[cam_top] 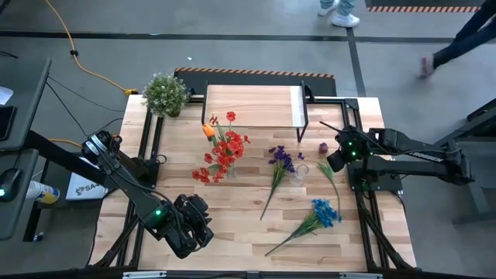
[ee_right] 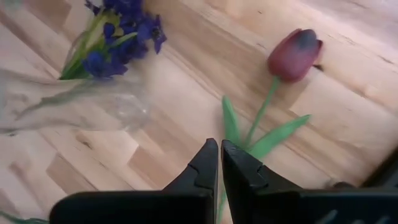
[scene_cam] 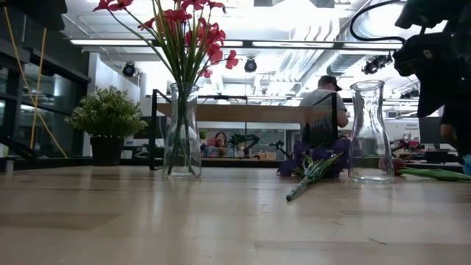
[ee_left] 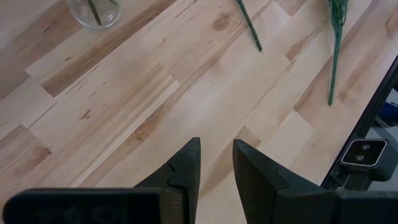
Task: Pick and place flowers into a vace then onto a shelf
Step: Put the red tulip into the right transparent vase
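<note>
1. on the wooden table, the red flowers and an orange tulip stand in a clear vase, in front of the shelf.
2. near the table's front edge, the left gripper hovers over bare wood, fingers narrowly apart, holding nothing.
3. at the right side, the right gripper hangs above a dark red tulip lying flat, its fingers pressed together and empty.
4. a second, empty vase stands beside the purple bunch, which lies on the table.
5. the blue bunch lies nearer the front edge.
6. a potted plant sits at the far left corner.
</note>
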Available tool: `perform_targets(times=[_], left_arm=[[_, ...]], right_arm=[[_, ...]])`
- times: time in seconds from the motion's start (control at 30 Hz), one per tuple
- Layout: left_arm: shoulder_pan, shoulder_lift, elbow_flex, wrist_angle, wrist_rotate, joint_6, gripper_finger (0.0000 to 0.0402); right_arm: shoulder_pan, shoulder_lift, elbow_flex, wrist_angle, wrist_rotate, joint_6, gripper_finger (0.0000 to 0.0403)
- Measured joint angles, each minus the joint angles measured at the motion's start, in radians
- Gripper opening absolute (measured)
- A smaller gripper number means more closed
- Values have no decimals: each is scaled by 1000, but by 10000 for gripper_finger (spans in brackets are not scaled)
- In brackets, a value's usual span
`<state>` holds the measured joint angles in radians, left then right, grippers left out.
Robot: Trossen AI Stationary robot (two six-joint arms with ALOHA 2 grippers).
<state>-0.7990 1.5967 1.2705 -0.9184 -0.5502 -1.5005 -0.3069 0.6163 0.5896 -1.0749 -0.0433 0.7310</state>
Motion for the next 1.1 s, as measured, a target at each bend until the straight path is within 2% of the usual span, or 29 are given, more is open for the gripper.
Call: perform_targets(times=[0.1, 0.37, 0.57, 0.77, 1.1], left_arm=[[0, 0, 0, -1, 30, 0, 129], [0, 0, 0, -14, 48, 0, 129], [0, 0, 0, -44, 49, -27, 129], [0, 0, 0, -50, 49, -27, 129], [0, 0, 0, -54, 47, -27, 129]], right_arm=[[0, 0, 0, -21, 3, -29, 27], [0, 7, 0, -21, 55, -23, 120], [0, 56, 0, -7, 53, -17, 163], [0, 147, 0, -5, 56, -2, 171], [0, 294, 0, 30, 114, 31, 154]])
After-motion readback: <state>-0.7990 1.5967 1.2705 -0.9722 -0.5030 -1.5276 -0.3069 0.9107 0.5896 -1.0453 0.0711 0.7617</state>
